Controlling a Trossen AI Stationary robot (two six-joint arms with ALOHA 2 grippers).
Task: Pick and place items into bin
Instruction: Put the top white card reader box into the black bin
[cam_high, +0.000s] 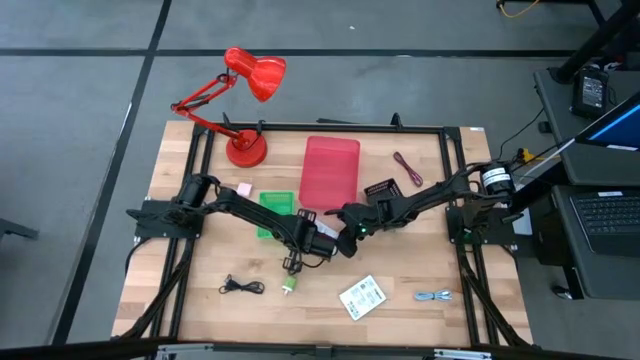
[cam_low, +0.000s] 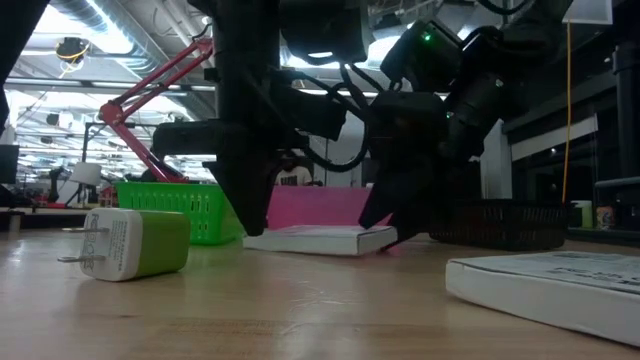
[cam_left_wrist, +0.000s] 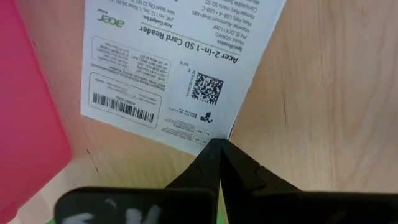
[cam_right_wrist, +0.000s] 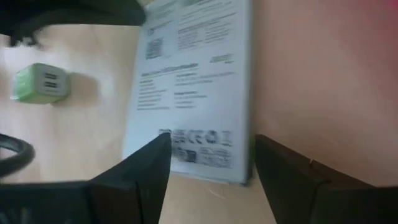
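Note:
A white printed packet (cam_left_wrist: 174, 68) lies flat on the table beside the pink bin (cam_high: 330, 170); in the high view the arms cover it. My left gripper (cam_left_wrist: 219, 149) is shut, its tip at the packet's edge. My right gripper (cam_right_wrist: 211, 142) is open, one finger on either side of the packet's (cam_right_wrist: 186, 93) short end, away from the bin's wall (cam_right_wrist: 323, 74). A second white packet (cam_high: 362, 297), a green charger (cam_high: 288, 287), a black cable (cam_high: 240, 287), a blue-grey cable (cam_high: 432, 296) and a maroon cable (cam_high: 405, 168) lie loose. My left gripper's shut fingertips (cam_left_wrist: 214, 155) meet the packet's long edge close to a corner (cam_left_wrist: 208, 134). They come from above, pointing steeply down. The packet lies flat on the table. My right gripper's fingers (cam_right_wrist: 152, 162) stand at the packet's end; whether they touch it I cannot tell.
A red desk lamp (cam_high: 245, 100) stands at the far left. A green basket (cam_high: 275, 210) sits left of the bin, with a small pink piece (cam_high: 243, 188) beside it. A black item (cam_high: 380, 190) lies right of the bin. A dark frame (cam_high: 445, 135) borders the work area.

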